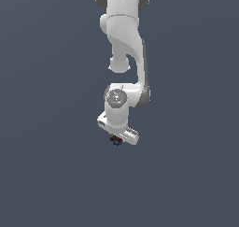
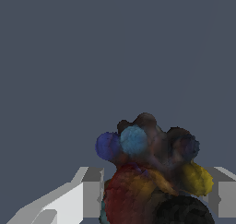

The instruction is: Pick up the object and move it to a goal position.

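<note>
The white arm hangs down through the middle of the exterior view, and its gripper sits at the lowest point, its broad white body tilted so that the end toward the exterior view's right is lower. Just beneath that body, touching its underside as far as the view shows, is the object — a tiny dark speck with hints of blue and red, much smaller than the hand above it. The surface around it is a plain grey-blue with no visible markings.

The wrist view shows the same thing far closer. The object is a lumpy dark cluster with two blue blobs, a red-orange mass lower down and a yellow-orange lump on one side. It lies between the two grey-white fingers, which stand on either side of it. The one finger meets the red part of the cluster edge to edge; the other sits just beside the yellow lump — whether it truly presses there cannot be told. The jaws are narrowed to roughly the cluster's width, apparently gripping it, though a firm hold is not certain.
</note>
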`<state>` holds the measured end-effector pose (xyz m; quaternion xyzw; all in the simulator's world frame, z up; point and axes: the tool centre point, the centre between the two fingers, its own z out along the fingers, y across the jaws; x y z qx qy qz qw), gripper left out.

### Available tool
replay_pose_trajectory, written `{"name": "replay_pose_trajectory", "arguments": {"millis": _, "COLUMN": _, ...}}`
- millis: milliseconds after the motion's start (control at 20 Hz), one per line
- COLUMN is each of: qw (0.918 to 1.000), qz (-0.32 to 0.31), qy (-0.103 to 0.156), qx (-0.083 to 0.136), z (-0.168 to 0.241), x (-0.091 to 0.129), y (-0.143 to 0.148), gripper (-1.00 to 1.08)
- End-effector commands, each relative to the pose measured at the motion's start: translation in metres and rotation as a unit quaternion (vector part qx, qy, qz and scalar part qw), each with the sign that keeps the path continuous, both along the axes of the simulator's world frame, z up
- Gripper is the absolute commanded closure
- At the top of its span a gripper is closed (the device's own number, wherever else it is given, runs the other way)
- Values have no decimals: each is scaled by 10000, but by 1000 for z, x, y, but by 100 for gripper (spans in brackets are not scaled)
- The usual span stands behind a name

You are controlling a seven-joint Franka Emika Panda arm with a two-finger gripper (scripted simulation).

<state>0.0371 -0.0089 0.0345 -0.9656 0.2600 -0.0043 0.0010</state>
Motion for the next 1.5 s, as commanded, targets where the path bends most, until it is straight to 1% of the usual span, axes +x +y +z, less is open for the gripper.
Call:
{"name": "replay_pose_trajectory", "arguments": {"millis": 0, "qw": 10000, "qz": 6, "qy": 45, "qx": 1, "z": -5, "x": -3, "y": 1, "gripper": 108}}
{"name": "replay_pose_trajectory", "arguments": {"millis": 200, "qw": 10000, "qz": 6, "qy": 45, "qx": 1, "z": -5, "x": -3, "y": 1, "gripper": 108}}
{"name": "replay_pose_trajectory", "arguments": {"millis": 250, "qw": 10000, "qz": 0, "qy": 1, "qx": 1, "z": 0, "x": 0, "y": 0, "gripper": 108}}
{"name": "replay_pose_trajectory", "arguments": {"millis": 450, "qw": 10000, "qz": 0, "qy": -15, "qx": 0, "z": 6, "x": 1, "y": -2, "gripper": 108}}
{"name": "replay_pose_trajectory", "arguments": {"millis": 750, "qw": 9999, "qz": -3, "qy": -102, "qx": -1, "z": 37, "x": 7, "y": -15, "gripper": 108}}
{"name": "replay_pose_trajectory", "arguments": {"millis": 1000, "qw": 9997, "qz": -8, "qy": -241, "qx": -3, "z": 86, "x": 15, "y": -35, "gripper": 108}}
{"name": "replay_pose_trajectory", "arguments": {"millis": 1450, "qw": 9983, "qz": -15, "qy": -587, "qx": -9, "z": 210, "x": 29, "y": -84, "gripper": 108}}
